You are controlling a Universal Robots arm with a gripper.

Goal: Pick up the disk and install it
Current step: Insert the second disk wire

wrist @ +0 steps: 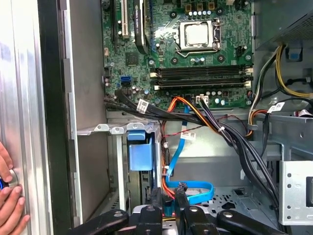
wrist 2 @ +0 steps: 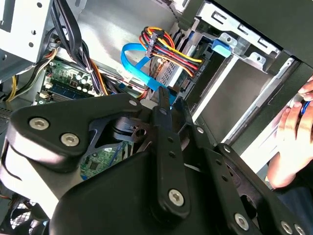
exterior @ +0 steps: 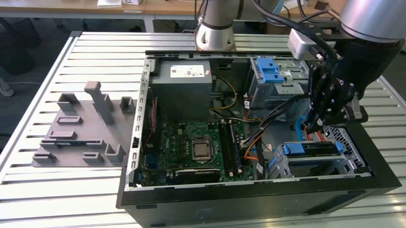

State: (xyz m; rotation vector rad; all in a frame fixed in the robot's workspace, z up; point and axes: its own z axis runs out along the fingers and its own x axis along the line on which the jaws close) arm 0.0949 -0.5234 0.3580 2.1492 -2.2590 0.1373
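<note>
Hovering inside case [exterior: 254,199]: gripper [exterior: 315,129], just behind disk [exterior: 311,148] seated in drive cage on exterior view's right. Open or closed: part open. Disk judged dense, rigid, smooth-sided, shock-sensitive; best held by blue bracket edges.

The open black computer case [exterior: 254,199] lies on the slatted metal table [exterior: 95,47]. At the exterior view's left, beside the case and apart from it, the grey plastic tray with upright slots [exterior: 82,133] rests on the same table. Inside the case, the green motherboard [exterior: 190,142] covers the floor, with the grey metal power-supply box [exterior: 184,85] behind it. At the exterior view's right, the silver disk with its blue plastic bracket [exterior: 311,149] sits in the near drive cage. The black pincer [exterior: 320,126] hangs just behind it (among the cables). A person's hand [wrist: 9,205] is over the table, clear of the case.
</note>
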